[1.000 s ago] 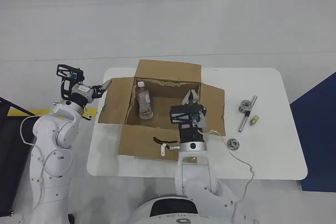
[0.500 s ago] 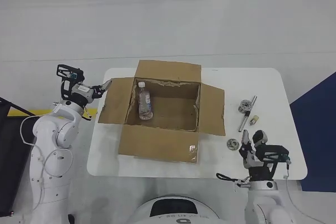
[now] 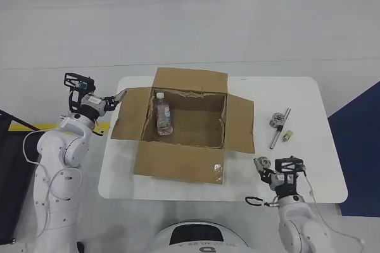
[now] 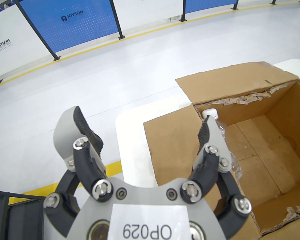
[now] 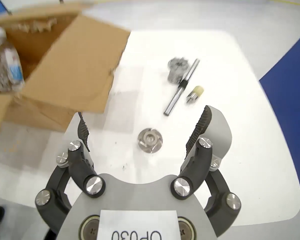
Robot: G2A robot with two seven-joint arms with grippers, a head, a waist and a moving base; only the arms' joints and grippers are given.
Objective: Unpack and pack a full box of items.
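Judging by its look, the clear plastic bottle [image 3: 163, 117] left in the cardboard box [image 3: 180, 161] is light, thin-walled and slick, likely to dent or roll under a hard squeeze. A hold across the middle of its body seems safer than one at the narrow cap. It lies on its side on the box floor, close to the wall on the robot's left, cap toward the far wall. That wall and the outspread left flap crowd any approach from that side. The left gripper [image 4: 142, 113] hangs beside that flap, off the table's edge, jaws spread and empty. The right gripper [image 5: 143, 112] is also spread wide and empty, low over the white table [image 3: 304, 95] with a round metal disc [image 5: 150, 140] just ahead of its fingers. The disc looks stiff, dense and flat, so it probably needs a pinch across its rim. Beyond it lie a steel rod [image 5: 181, 87], touching a toothed metal piece [image 5: 177, 69], and a small cream-tipped part [image 5: 195, 94]. The box's right flap juts out toward them.
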